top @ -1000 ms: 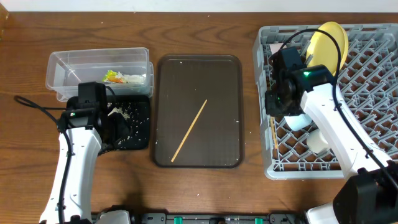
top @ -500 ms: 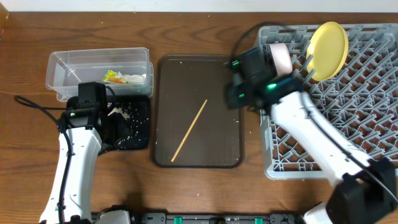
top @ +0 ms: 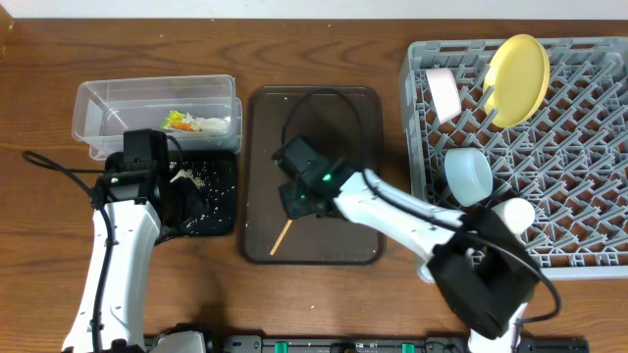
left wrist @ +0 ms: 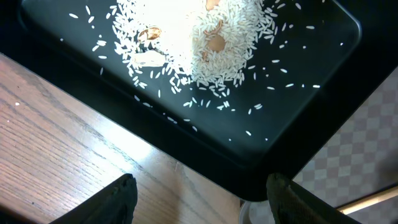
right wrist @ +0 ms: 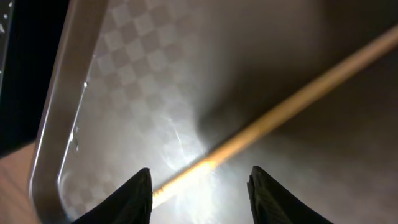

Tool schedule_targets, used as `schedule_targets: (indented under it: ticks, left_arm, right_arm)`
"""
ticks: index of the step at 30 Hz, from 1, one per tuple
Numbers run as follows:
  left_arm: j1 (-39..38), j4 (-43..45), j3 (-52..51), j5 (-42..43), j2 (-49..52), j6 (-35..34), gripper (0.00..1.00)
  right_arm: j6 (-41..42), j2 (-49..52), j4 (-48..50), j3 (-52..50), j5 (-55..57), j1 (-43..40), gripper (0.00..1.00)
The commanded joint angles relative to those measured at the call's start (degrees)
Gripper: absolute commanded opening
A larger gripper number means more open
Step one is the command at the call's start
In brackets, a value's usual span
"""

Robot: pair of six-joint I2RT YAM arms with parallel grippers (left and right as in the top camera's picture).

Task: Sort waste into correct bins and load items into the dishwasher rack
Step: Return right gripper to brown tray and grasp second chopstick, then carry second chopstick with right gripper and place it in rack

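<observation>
A wooden chopstick (top: 281, 238) lies on the dark brown serving tray (top: 358, 137); my right gripper (top: 297, 196) hovers over it, open, with the chopstick (right wrist: 273, 115) running between its fingers (right wrist: 199, 186). My left gripper (left wrist: 199, 196) is open over the near edge of the black tray (top: 221, 211), which holds white rice grains (left wrist: 211, 37). The clear tub (top: 108, 108) holds the green-and-yellow wrapper (top: 180, 121). The grey rack (top: 589, 196) holds the yellow plate (top: 518, 65), light blue bowl (top: 468, 175), a pale cup (top: 443, 90) and a white bowl (top: 515, 214).
The black tray's rim (left wrist: 292, 155) sits between the wooden table (left wrist: 56, 137) and the checkered serving tray (left wrist: 373, 143). The serving tray's raised rim (right wrist: 59, 118) runs left of my right gripper.
My right arm swung left from the rack to the serving tray and came down over the chopstick. The blue and white bowls in the rack are now uncovered. The left arm has not moved.
</observation>
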Motion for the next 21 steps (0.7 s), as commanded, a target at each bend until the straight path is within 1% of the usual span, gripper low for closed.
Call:
schedule_targets:
  ticks: [1,5,13,15,17,19,21]
  left_arm:
    - [0.24,-0.26,0.63,-0.9,-0.61,-0.72,0.7]
    - [0.24,-0.31,0.63,-0.9,-0.61,-0.72,0.7]
    - [0.24,-0.11,0.63,-0.9,-0.61,-0.74,0.7]
    - [0.24,-0.11,0.63,-0.9,-0.61,-0.72,0.7]
    - [0.26,-0.13,0.63,-0.9,-0.61,-0.72,0.7]
    - [0.24,-0.15,0.63,-0.9,-0.61,-0.72,0.7]
    - [0.24,-0.15,0.63,-0.9,-0.61,-0.72,0.7]
  right_arm:
    - [1.95,2.75,1.55,1.73,4.68,0.87,0.48]
    - [2.99,4.39,1.84,1.79,9.2,1.73,0.47]
    - [2.99,5.29,-3.89,1.77,9.66,1.49,0.47]
    - [3.02,5.29,-5.44,1.77,9.66,1.27,0.41]
    - [3.04,5.29,-6.95,1.77,9.68,1.03,0.3]
    - [3.1,5.29,-8.09,1.77,9.66,0.59,0.27]
    - [3.39,5.29,-8.98,1.77,9.66,0.09,0.21]
